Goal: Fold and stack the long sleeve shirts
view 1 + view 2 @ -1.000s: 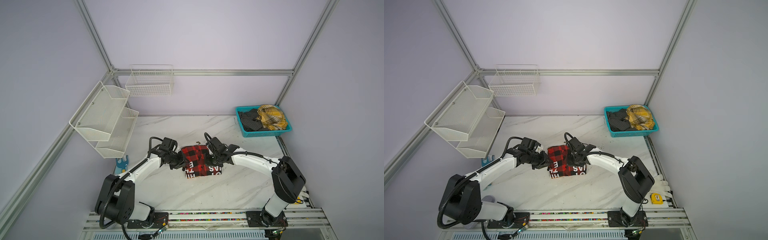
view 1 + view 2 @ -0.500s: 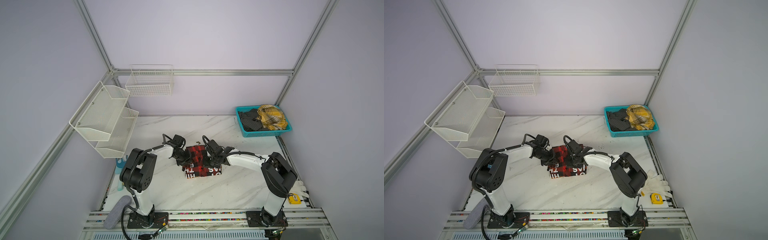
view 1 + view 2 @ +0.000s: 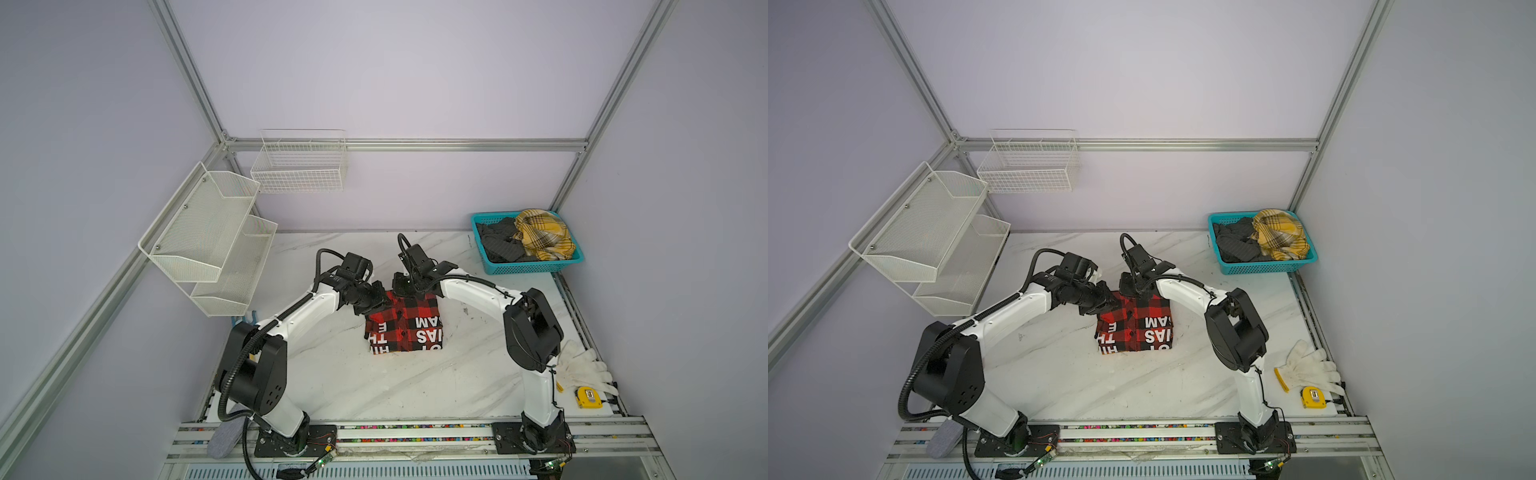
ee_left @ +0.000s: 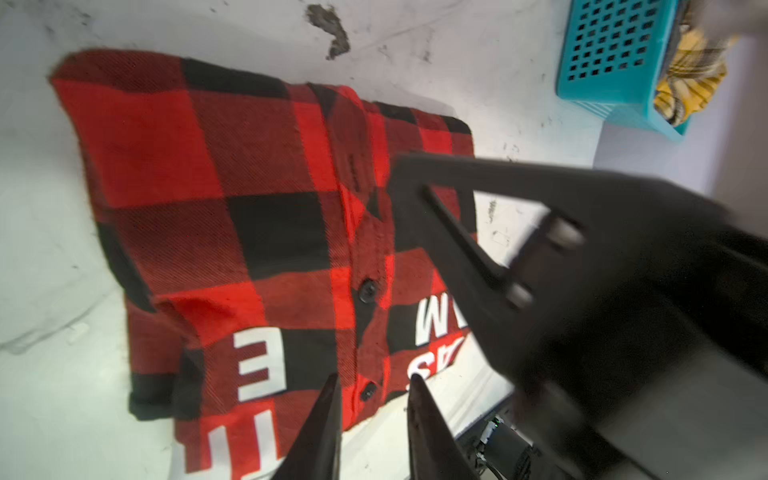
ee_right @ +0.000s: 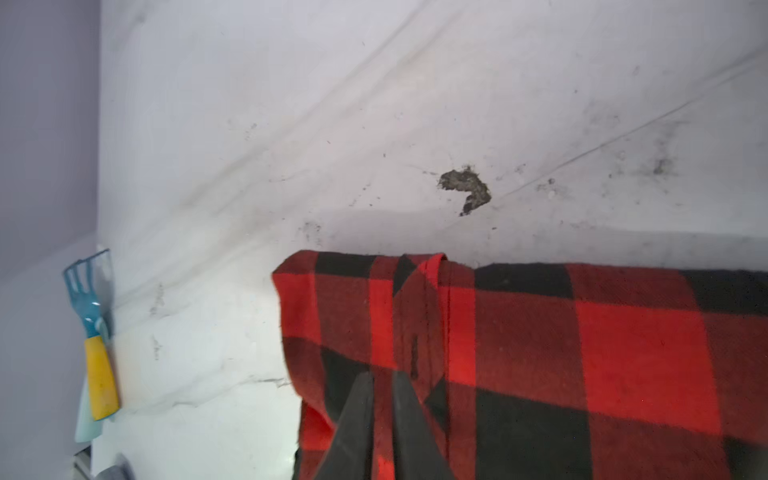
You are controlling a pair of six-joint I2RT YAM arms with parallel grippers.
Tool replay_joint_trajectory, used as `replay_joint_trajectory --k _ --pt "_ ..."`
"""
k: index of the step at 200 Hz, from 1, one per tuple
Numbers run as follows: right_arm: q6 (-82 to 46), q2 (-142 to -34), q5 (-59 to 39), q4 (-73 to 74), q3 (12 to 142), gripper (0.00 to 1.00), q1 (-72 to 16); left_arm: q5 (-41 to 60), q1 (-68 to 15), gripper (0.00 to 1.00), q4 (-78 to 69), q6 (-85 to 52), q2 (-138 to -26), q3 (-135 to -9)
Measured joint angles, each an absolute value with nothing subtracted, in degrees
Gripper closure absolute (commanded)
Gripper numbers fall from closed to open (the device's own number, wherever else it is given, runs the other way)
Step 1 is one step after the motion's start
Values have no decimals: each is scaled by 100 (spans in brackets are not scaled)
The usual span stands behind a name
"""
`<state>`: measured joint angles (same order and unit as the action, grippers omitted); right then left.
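Note:
The red-and-black check shirt (image 3: 405, 328) (image 3: 1136, 330) lies folded into a small rectangle in the middle of the table, white letters facing up. My left gripper (image 3: 370, 305) (image 4: 374, 380) hovers over the shirt's far left corner, open by a narrow gap with nothing in it. At the shirt's far edge my right gripper (image 3: 409, 291) (image 5: 382, 376) hovers above the cloth (image 5: 582, 353), its jaws shut to a thin slit. A mustard-yellow plaid garment (image 3: 540, 235) and a dark grey one (image 3: 496, 243) lie crumpled in the teal basket (image 3: 528, 270).
White mesh shelves (image 3: 208, 241) hang on the left wall and a wire basket (image 3: 299, 166) on the back wall. A white glove (image 3: 582, 368) and a yellow tape measure (image 3: 589, 397) lie at the front right edge. A blue-and-yellow toy fork (image 5: 93, 332) lies at the table's left edge.
Both grippers have drawn back from the shirt's sides to its far edge, so more of the folded shirt shows. The shirt has stayed in place.

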<state>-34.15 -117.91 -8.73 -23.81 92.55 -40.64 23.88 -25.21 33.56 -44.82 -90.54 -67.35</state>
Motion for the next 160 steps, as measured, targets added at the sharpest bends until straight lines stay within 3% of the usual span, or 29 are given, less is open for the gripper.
replay_joint_trajectory --k 58,114,136,160 --pt "-3183 -12460 -1020 -2410 9290 87 -3885 2447 -2711 85 3232 -4786 -8954 -5500" --pt "-3116 -12475 -1037 -2383 9306 87 -3861 2530 -2711 91 3138 -4831 -9203 -5190" --pt "-3096 -12372 -993 -2460 9303 83 -3861 2497 -2711 84 3242 -4742 -9264 -5210" --pt "-3033 -11852 -851 -2617 9052 72 -3859 2397 -2714 76 3564 -4663 -9218 -5452"
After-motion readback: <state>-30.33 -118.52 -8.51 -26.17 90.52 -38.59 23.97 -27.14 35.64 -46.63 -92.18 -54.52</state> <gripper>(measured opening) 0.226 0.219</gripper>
